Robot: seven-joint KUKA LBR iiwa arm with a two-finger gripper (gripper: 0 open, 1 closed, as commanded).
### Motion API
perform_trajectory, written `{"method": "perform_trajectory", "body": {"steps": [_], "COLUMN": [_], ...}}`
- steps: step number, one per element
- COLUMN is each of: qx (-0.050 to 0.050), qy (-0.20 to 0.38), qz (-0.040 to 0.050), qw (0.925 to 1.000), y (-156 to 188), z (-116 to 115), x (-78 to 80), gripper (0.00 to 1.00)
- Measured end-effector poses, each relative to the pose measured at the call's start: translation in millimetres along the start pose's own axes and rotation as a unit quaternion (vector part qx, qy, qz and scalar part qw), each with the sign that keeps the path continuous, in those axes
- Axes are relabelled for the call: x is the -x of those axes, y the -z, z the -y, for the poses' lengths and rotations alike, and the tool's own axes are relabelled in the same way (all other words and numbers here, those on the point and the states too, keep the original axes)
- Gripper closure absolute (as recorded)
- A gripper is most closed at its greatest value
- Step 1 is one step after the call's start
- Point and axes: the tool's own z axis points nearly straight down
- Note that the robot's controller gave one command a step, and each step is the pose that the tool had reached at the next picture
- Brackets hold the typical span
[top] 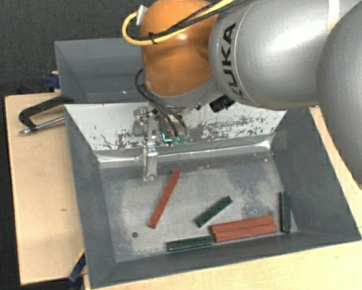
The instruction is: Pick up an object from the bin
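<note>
My big silver arm (286, 40) runs off the right edge. It covers the far right corner of the bin (90, 202). My orange cover (174, 45) hides the middle of the far wall. Small parts crowd round my gripper (150, 172), and I cannot make them out. A tiny dark dot (134, 235) lies on the floor near the left, too small to name. The long dark green bar (189, 243) meets the red block (244, 229). I cannot tell if it goes under.
</note>
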Motion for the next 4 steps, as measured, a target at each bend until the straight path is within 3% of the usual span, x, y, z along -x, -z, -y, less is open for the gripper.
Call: {"method": "perform_trajectory", "body": {"steps": [1, 2, 3, 4], "qx": [0.001, 0.000, -0.002, 0.000], "qy": [-0.002, 0.091, 0.219, 0.274], "qz": [0.0044, 0.0052, 0.0033, 0.0046], "qw": [1.0000, 0.9959, 0.9756, 0.9616], "y": [5, -41, -63, -73], "z": [1, 21, 71, 51], "x": [1.9, 1.0, -5.0, -3.9], "gripper": [0.00, 0.00, 0.00, 0.00]}}
